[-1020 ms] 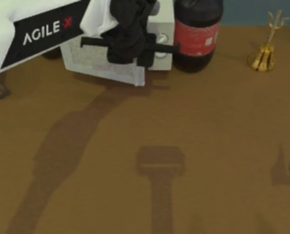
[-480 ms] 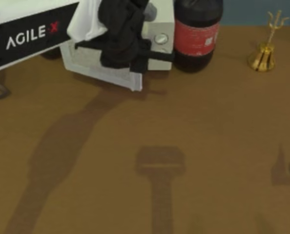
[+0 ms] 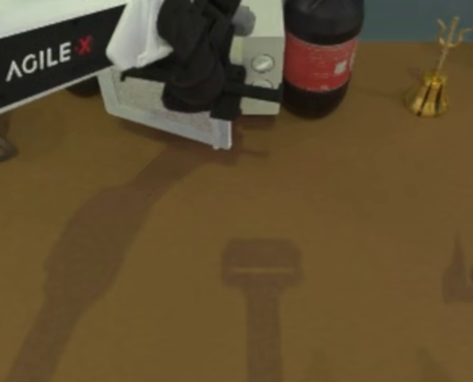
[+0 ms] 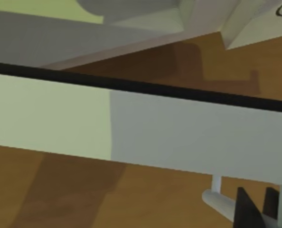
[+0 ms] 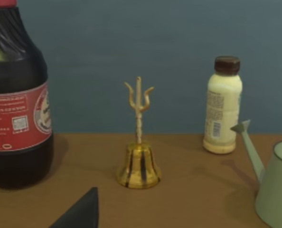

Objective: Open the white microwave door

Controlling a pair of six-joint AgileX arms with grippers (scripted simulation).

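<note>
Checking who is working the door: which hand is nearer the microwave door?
Left. The left hand is right over the door, at its free edge; the right hand does not show in the top view.

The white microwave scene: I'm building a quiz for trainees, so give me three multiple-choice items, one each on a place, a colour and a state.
1. What stands directly beside the knob side of the small white boxy microwave?
A. a gold bell
B. a dark bottle with a red label
C. a cream bottle

2. What colour is the small trident-handled bell?
A. gold
B. blue
C. white

3. How is the flat white door with grey mesh window?
A. flush shut
C. removed, lying flat
B. swung partly out

Answers: B, the dark red-labelled bottle stands against that side; A, it gleams gold; B, its free edge angles away from the front, with the left gripper at it.
</note>
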